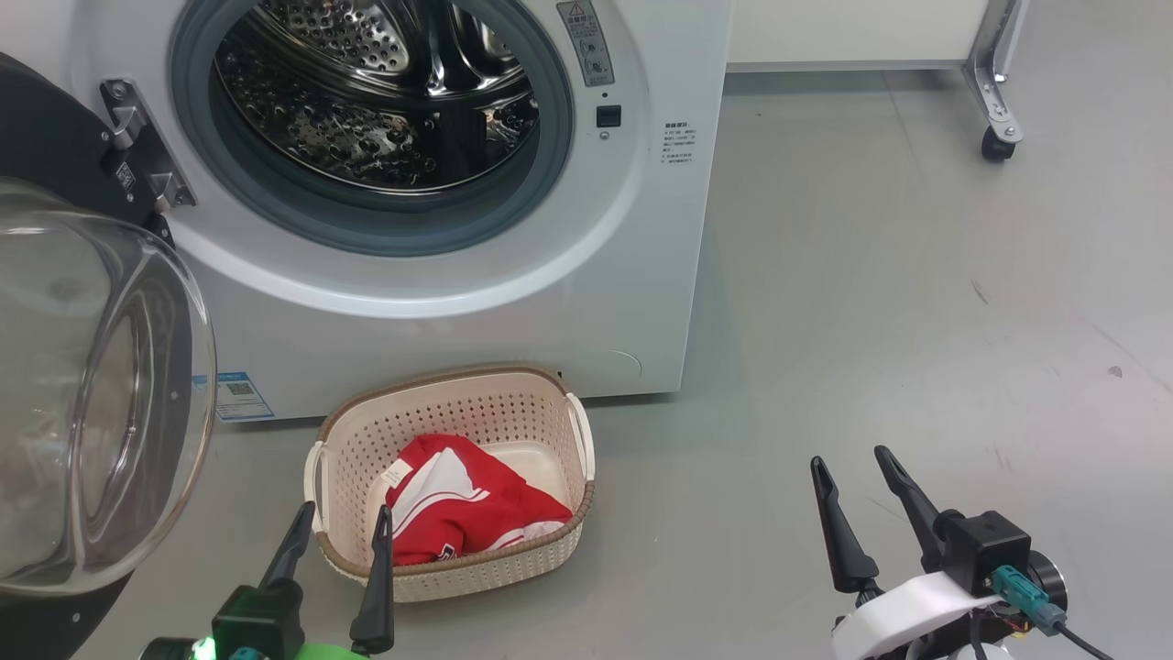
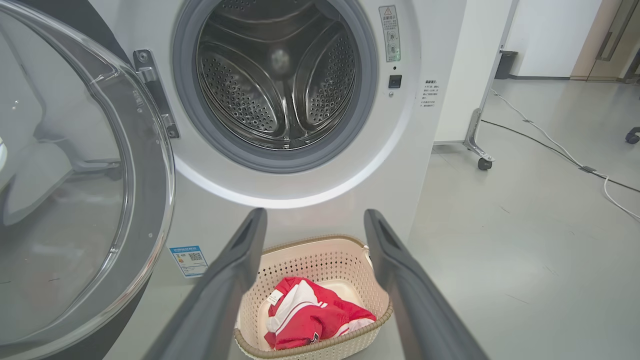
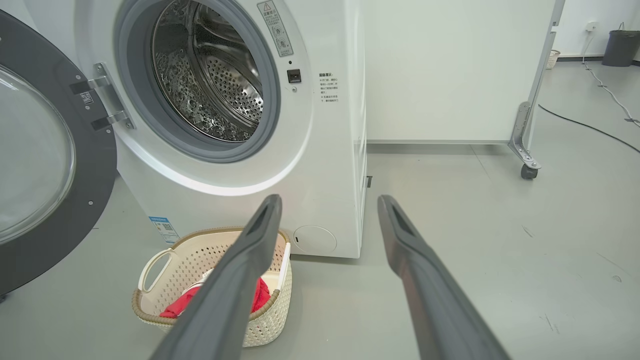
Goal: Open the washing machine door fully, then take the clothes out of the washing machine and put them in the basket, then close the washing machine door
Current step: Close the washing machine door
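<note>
1 washing machine [image 1: 550, 302] is being counted, with 1 washing machine door [image 1: 92, 412] and 1 blue sticker [image 1: 240, 394]. 1 basket [image 1: 440, 380] with 2 white handles [image 1: 579, 435] is being seen, holding 1 heap of clothes [image 1: 458, 513]; separate garments cannot be told. 2 grippers are being shown, the left gripper [image 1: 344, 507] and the right gripper [image 1: 849, 456], each with 2 fingers [image 1: 838, 532]. 1 caster [image 1: 997, 145] is being seen.

Door: round black-ringed glass washing machine door [image 3: 97, 170], I note open.
Basket: cream perforated plastic basket [image 3: 200, 250] holding red clothes [image 3: 176, 308].
</note>
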